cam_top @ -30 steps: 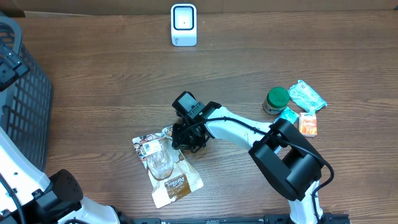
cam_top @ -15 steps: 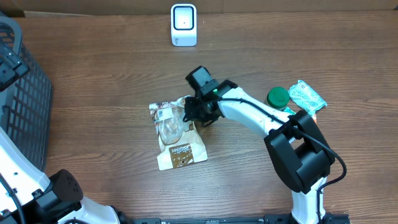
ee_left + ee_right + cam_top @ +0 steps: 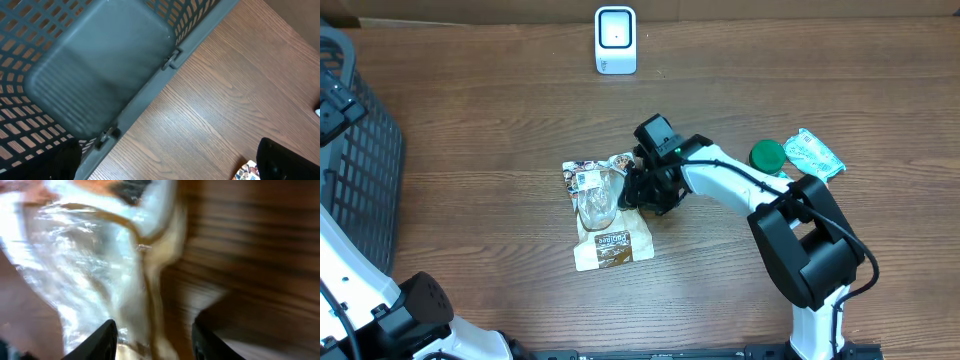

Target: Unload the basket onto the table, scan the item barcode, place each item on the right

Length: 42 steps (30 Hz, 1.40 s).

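the snack bag (image 3: 605, 215) lies flat on the wooden table (image 3: 470, 130), well below the white scanner (image 3: 616, 40). the right gripper (image 3: 638, 192) is at the bag's right edge, fingers (image 3: 106, 340) parted, with the bag's rim between them and nothing pinched. the left gripper (image 3: 170, 162) hangs spread wide over the basket (image 3: 100, 65).

Right wrist view is smeared with blur: snack bag (image 3: 95, 255) print is unreadable, and the bottom edge crops the right gripper (image 3: 152, 335) to two finger stubs. Overhead, its fingertips are hidden under its own body, so contact with the bag can't be told. White label (image 3: 585, 180) is too small to read. Green-lidded jar (image 3: 767, 155) sits partly behind the right arm (image 3: 730, 185). Basket (image 3: 360, 170) is cut by the left edge. Left gripper (image 3: 175, 162): only dark corners in frame.
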Each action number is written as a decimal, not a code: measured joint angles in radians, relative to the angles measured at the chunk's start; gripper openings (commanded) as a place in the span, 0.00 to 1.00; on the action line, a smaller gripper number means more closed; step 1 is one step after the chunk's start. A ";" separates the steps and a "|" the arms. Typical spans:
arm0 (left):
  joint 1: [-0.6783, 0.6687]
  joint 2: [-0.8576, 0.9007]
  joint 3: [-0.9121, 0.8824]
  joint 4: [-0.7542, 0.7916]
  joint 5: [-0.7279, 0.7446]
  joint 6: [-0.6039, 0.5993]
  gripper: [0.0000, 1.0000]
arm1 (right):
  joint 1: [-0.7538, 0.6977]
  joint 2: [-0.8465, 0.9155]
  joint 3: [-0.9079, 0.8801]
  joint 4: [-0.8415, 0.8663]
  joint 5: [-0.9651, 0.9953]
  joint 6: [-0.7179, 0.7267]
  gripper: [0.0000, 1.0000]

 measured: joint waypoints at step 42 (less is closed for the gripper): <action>0.000 0.000 0.000 0.000 0.000 0.000 1.00 | -0.171 -0.289 -0.120 0.409 -0.533 0.037 0.04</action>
